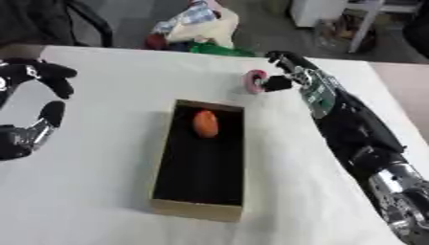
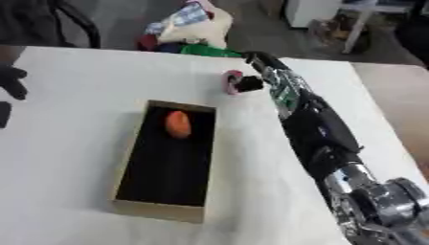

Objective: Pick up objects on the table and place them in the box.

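A cardboard box (image 1: 199, 208) with a dark inside lies lengthwise in the middle of the white table. An orange oval object (image 1: 205, 123) rests in its far end. Just beyond the box's far right corner a pink round object (image 1: 254, 80) stands on edge. My right hand (image 1: 281, 72) reaches in along the right side, and its thumb and fingers are open just beside that pink object. My left hand (image 1: 32, 107) hangs at the left edge, fingers spread and holding nothing.
A pile of bags and cloth (image 1: 197, 28) lies on the floor past the table's far edge, next to a dark chair (image 1: 90, 20). White table surface (image 1: 92, 182) stretches left of the box.
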Motion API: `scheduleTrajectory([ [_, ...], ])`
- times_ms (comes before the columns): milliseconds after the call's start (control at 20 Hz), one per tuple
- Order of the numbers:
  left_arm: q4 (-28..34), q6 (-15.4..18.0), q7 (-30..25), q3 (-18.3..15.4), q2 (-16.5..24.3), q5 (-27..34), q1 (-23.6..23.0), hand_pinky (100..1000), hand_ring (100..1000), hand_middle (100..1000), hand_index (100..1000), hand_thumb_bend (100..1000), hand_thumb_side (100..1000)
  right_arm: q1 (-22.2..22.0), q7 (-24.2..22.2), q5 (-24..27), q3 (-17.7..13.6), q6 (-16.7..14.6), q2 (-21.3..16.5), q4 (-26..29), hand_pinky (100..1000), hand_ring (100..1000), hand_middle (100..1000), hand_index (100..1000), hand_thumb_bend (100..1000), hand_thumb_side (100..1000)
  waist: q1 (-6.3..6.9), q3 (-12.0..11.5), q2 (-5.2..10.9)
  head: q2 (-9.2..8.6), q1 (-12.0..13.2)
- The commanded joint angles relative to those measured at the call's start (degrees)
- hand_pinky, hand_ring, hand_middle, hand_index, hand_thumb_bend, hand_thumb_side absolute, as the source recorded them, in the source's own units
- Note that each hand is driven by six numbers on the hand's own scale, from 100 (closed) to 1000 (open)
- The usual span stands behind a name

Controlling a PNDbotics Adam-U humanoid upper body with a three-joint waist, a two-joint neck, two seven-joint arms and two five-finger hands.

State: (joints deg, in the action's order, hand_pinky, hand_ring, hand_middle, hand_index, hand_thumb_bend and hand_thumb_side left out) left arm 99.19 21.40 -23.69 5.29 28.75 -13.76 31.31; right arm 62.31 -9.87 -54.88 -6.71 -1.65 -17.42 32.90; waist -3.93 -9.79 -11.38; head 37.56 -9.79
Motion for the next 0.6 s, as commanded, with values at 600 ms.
scheduleTrajectory([
  [600,1.09,0.13,-0.35,-1.04,0.05,0.16,1.14,709,579,572,834,100,584,-0.21,1.47,-0.94,-0.73,0.87,0.02,-0.14,818,876,790,867,169,426,0.81,-0.2,0.08,0.81,-0.07],
])
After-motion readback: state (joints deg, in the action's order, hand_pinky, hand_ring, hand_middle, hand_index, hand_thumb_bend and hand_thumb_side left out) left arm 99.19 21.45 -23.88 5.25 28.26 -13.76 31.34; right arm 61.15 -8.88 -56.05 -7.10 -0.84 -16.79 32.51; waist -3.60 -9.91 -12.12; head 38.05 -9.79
